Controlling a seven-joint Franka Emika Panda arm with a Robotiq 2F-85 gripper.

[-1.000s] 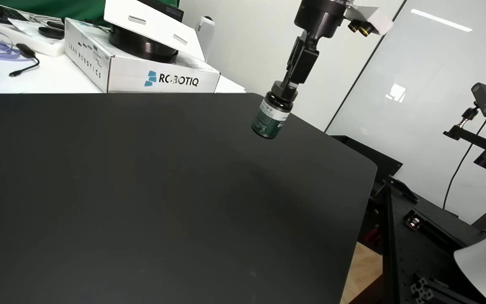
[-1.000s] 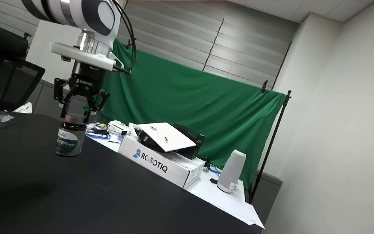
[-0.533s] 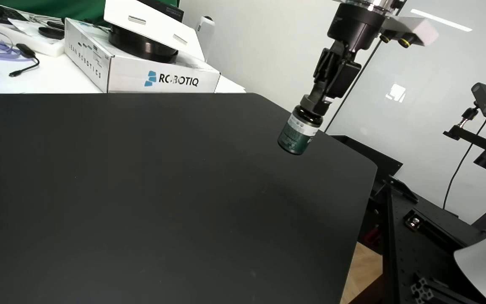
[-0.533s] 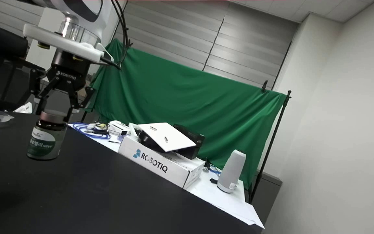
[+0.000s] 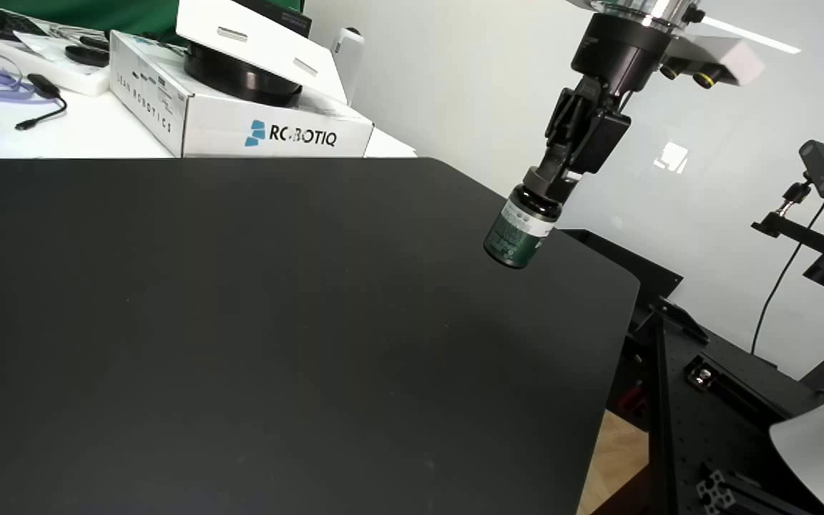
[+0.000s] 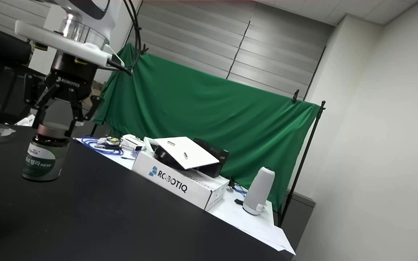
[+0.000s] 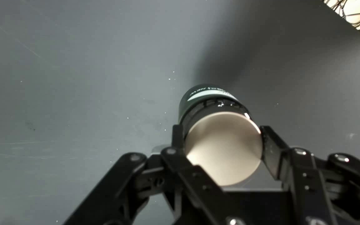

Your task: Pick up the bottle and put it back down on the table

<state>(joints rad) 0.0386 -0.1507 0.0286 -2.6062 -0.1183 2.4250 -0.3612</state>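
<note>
Bottle [image 5: 521, 227] had shifted, tilted, along with my jaws, clamped on its cap [image 7: 225, 148], probably leaving its base [image 5: 505, 260] free to meet the counter [image 5: 276, 322].

Bottle [image 6: 45, 159]: smooth, glossy
Cap [image 7: 225, 150]: smooth, satin
Bench [image 5: 262, 322]: matt, scratched
End effector [image 6: 53, 127]: mostly matt
Drape [image 6: 201, 99]: creased cloth

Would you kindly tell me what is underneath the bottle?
The black table lies beneath the bottle, which the gripper holds by its cap, apparently clear of the surface. In the wrist view, the bottle covers the patch behind it, so that spot cannot be seen there.
</note>
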